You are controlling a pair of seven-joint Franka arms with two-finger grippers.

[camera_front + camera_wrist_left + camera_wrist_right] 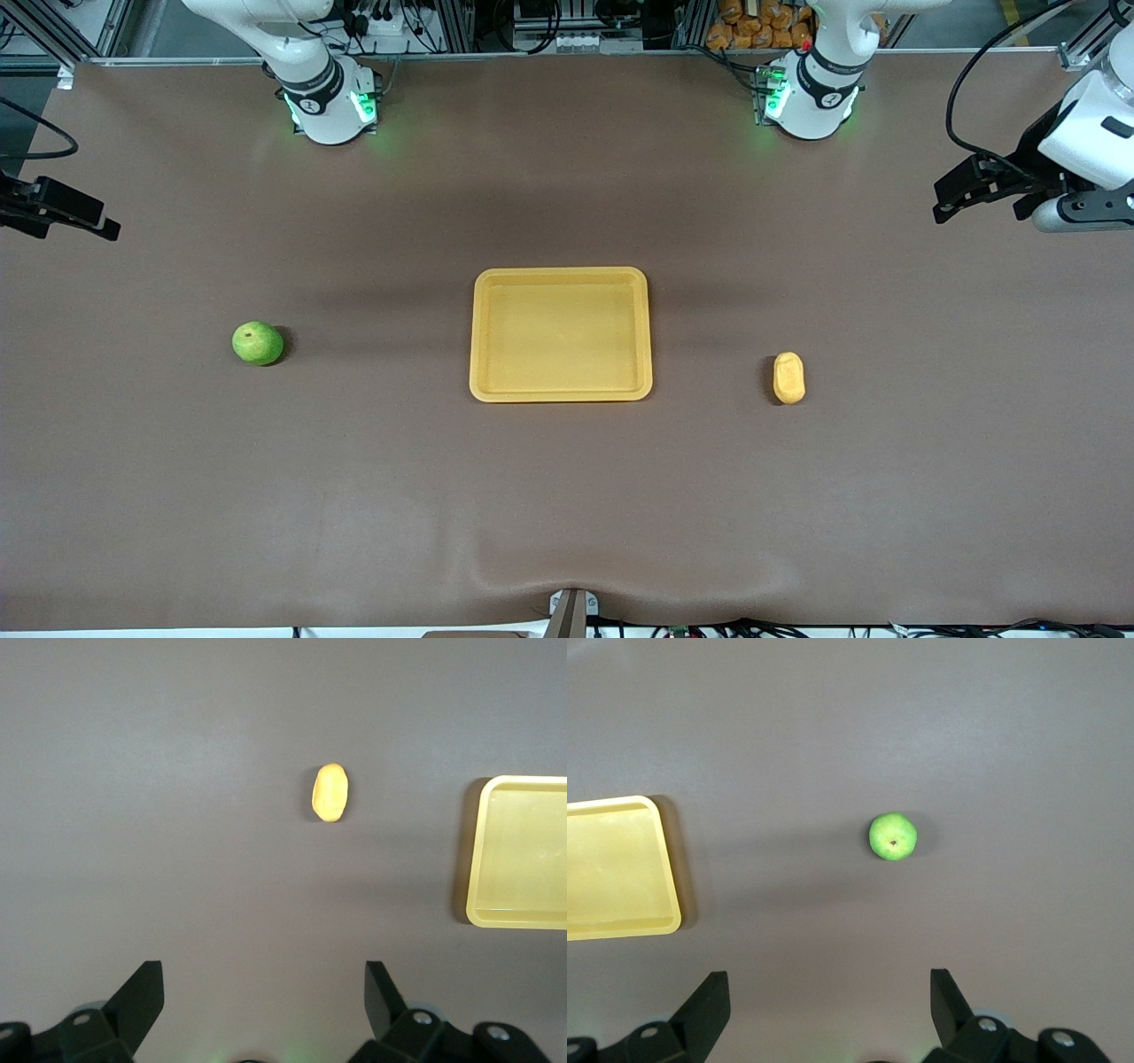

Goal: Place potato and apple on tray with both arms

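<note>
The surface (567,496) is a flat brown mat-covered tabletop that carries three items, all resting directly on it and well apart from one another. The tray (561,335), a shallow yellow rectangle with a raised rim, sits at the centre, roughly midway between the edge nearest the front camera and the edge along the robot bases. The apple (258,343) lies toward the right arm's end, stem dimple up, and the potato (788,378) lies toward the left arm's end, slightly nearer the front camera's edge than the apple.
</note>
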